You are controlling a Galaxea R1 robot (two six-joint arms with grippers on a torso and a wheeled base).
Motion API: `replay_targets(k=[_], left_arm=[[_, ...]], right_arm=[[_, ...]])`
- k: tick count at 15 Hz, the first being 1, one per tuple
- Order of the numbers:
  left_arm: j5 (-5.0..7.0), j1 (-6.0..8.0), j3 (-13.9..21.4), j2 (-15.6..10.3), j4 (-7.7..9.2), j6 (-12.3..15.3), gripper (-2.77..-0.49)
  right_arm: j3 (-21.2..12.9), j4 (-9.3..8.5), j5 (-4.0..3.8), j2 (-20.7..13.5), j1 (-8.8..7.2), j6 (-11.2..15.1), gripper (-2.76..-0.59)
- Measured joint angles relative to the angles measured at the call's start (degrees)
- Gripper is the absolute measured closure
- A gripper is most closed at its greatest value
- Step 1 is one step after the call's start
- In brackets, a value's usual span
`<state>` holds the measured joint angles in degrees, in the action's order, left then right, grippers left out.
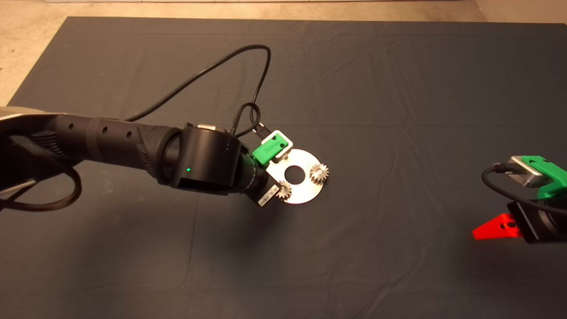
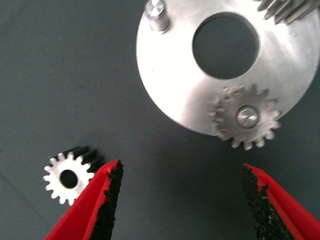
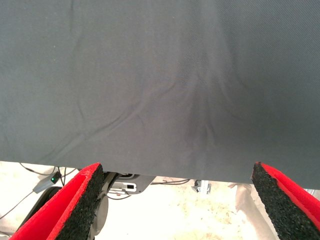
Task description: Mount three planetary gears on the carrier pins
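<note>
The left gripper (image 2: 181, 200), spread and empty, hovers beside the carrier disc (image 2: 175, 95); the last loose gear (image 2: 67, 177) lies just outside one finger, one pin (image 2: 156, 15) bare.

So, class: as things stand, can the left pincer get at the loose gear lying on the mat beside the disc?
Probably yes. The left pincer hangs open just over the mat, and the loose gear lies flat right beside one finger, off the disc, with nothing over it. A small sideways shift should straddle it.
</note>
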<state>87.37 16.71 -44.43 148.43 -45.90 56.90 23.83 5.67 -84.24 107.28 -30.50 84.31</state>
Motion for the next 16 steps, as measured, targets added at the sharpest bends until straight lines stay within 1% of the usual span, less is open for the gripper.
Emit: replay_targets(k=[1,2,4,5,6,9,14,16], left_arm=[[-0.07,0.04,-0.29,-1.18,0.28,-0.83,-1.75],[-0.05,0.18,-0.64,-2.68,0.43,-1.81,-1.76],[0.09,0.76,-1.9,-5.38,0.53,-3.57,-1.76],[0.11,0.75,-2.82,-6.24,0.54,-4.01,-1.76],[0.13,0.75,-3.79,-6.8,0.67,-4.69,-1.76],[0.04,0.75,-6.09,-7.56,0.67,-6.47,-1.76],[-0.05,0.71,-7.72,-8.69,0.72,-6.84,-1.76],[-2.03,0.56,-7.98,-9.25,0.75,-6.55,-1.76]], right_arm=[[-0.01,0.0,0.0,0.0,0.02,0.0,-2.21],[-0.02,0.0,-0.05,-0.01,0.02,0.0,-2.21],[-0.02,0.0,0.15,0.0,0.0,0.0,-2.21],[-0.02,0.0,0.7,0.02,0.02,0.0,-2.21],[-0.05,0.0,0.94,0.0,0.02,0.0,-2.21],[-0.05,-0.11,0.95,0.0,0.02,0.0,-2.21],[-0.07,-0.14,0.97,0.0,0.02,0.0,-2.21],[-0.09,-0.16,1.0,0.0,0.0,0.0,-2.21]])
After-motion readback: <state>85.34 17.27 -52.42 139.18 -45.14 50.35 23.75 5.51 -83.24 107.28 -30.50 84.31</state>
